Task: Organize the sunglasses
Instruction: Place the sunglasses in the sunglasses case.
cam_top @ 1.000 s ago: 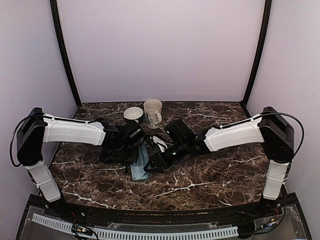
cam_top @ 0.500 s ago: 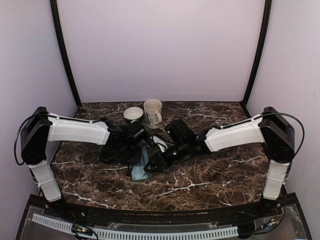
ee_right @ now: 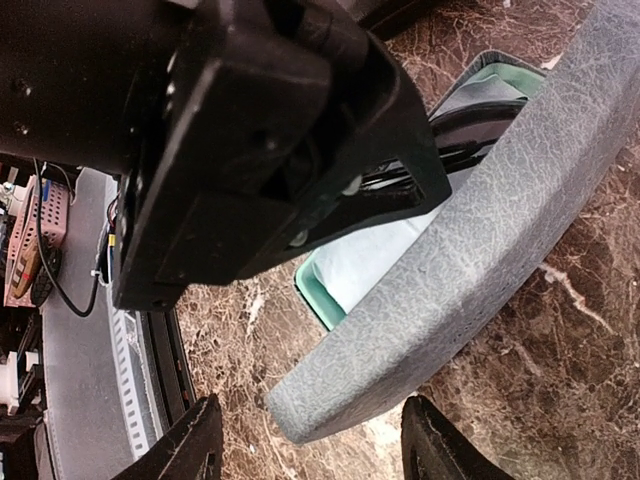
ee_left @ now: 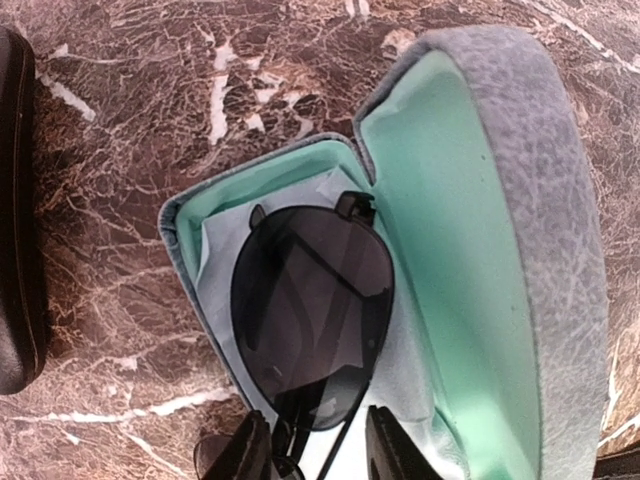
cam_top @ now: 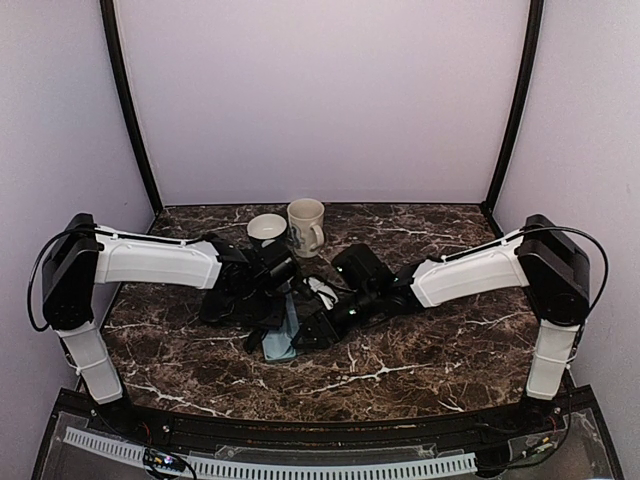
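Observation:
The thin black wire-framed sunglasses (ee_left: 310,310) lie folded on a white cloth inside the open grey-blue case (ee_left: 545,200), which has a mint lining. My left gripper (ee_left: 320,455) is open just above the case, with its fingertips on either side of the glasses' slim arms. In the top view it (cam_top: 275,318) hangs over the case (cam_top: 283,345). My right gripper (ee_right: 315,445) is open wide, and the end of the raised case lid (ee_right: 480,250) sits between its fingers without touching them. In the top view it (cam_top: 305,335) is at the case's right side. A dark brownish lens shows at the case's near left side.
A black oval case (cam_top: 222,305) lies left of the grey-blue case and shows at the left edge of the left wrist view (ee_left: 15,200). A cream mug (cam_top: 306,226) and a small bowl (cam_top: 266,229) stand at the back. A white object (cam_top: 320,287) lies between the arms.
My left gripper has moved slightly right over the open case. My right gripper has stayed almost still beside the lid.

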{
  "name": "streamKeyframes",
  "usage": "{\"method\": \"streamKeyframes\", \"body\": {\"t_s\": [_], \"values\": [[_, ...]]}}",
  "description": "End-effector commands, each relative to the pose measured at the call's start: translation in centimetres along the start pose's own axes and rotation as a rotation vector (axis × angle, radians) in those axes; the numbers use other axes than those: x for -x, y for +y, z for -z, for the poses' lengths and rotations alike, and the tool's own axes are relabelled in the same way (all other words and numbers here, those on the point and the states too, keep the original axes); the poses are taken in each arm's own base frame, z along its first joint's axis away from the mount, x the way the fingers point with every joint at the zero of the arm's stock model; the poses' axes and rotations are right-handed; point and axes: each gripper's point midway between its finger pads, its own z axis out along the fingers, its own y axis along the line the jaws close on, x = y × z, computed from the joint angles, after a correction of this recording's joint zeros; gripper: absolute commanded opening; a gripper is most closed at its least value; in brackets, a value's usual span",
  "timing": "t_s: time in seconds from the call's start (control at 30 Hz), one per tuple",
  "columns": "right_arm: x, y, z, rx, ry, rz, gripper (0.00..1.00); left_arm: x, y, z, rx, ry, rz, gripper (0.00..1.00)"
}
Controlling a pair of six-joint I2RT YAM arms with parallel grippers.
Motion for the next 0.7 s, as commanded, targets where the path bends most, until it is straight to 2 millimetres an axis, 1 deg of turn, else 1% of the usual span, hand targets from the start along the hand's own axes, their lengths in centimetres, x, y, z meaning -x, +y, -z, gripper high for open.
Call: {"method": "streamKeyframes", "body": {"t_s": [0.0,0.1,0.2,0.47,0.67], "values": [[1.23,0.71,0.86,0.019,-0.046,0.037,0.61,-0.42,-0.48,1.23,-0.052,0.006,0.009,0.34],[1.24,0.76,0.91,0.02,-0.047,0.038,0.61,-0.41,-1.22,1.58,-0.111,-0.002,0.01,0.34],[1.21,0.82,1.13,0.017,-0.05,0.04,0.61,-0.46,-1.44,1.8,-0.132,-0.002,0.012,0.34],[1.06,0.73,1.16,0.013,-0.049,0.039,0.61,-0.8,-1.37,1.9,-0.142,0.005,0.01,0.26],[1.18,0.77,1.26,0.013,-0.052,0.041,0.61,-1.1,-0.9,1.48,-0.106,0.024,-0.008,0.22]]}}
